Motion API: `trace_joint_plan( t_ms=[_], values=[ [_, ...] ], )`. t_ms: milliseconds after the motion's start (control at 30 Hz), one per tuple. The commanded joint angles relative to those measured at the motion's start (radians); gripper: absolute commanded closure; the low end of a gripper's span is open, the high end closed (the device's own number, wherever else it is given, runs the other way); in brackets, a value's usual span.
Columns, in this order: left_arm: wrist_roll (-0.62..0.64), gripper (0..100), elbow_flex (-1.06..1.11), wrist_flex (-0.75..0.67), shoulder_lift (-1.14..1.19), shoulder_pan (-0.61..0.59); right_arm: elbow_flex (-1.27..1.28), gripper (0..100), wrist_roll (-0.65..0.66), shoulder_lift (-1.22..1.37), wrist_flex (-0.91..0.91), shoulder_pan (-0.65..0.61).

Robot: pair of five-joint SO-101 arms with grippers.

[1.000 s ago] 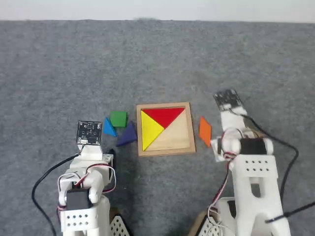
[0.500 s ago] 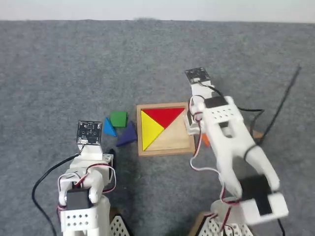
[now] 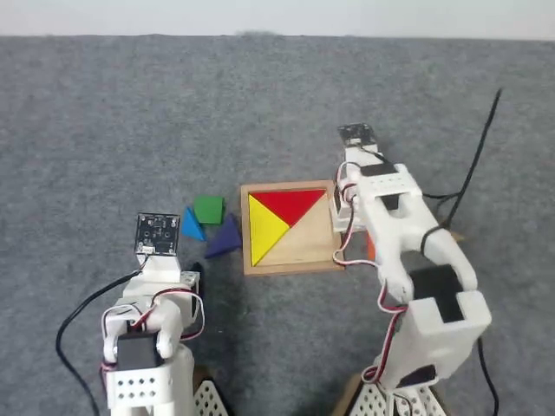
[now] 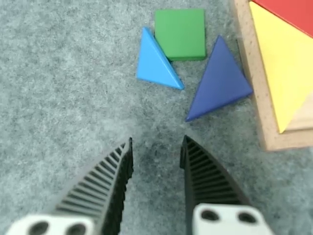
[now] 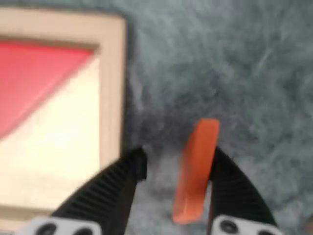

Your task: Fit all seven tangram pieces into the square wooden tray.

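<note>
The square wooden tray (image 3: 286, 185) holds a red triangle (image 3: 289, 204) and a yellow triangle (image 3: 264, 227). Left of it lie a green square (image 3: 208, 208), a light blue triangle (image 3: 192, 224) and a dark blue triangle (image 3: 225, 237). My left gripper (image 4: 156, 146) is open on the carpet just short of the dark blue triangle (image 4: 220, 83). My right arm covers most of the orange piece (image 3: 371, 250) beside the tray's right rim. In the right wrist view the orange piece (image 5: 198, 166) stands between the fingers of my open right gripper (image 5: 179, 155), against one finger.
Grey carpet (image 3: 130, 113) stretches around the tray on all sides. The tray's lower right half shows bare wood (image 3: 308, 247). Cables trail from both arms near the front edge.
My right arm has swung from beside the orange piece out over the tray's right edge and now sits over the orange piece. The left arm has kept still.
</note>
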Motion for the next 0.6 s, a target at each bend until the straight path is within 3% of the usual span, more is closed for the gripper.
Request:
trace_joint_plan(
  t_ms=[0,133,433,567],
  values=[
    [-0.011,85,-0.012,0.0,-0.011,-0.002,-0.058,79.5,-0.017,0.015,0.033,0.045],
    [-0.011,85,-0.012,0.0,-0.011,-0.002,-0.06,80.1,-0.032,0.018,0.048,0.082],
    [-0.011,85,-0.012,0.0,-0.011,-0.002,-0.08,96.4,-0.032,0.005,0.056,0.148],
    [-0.011,85,-0.012,0.0,-0.011,-0.002,-0.169,99.1,-0.032,-0.008,0.159,0.154]
  ],
)
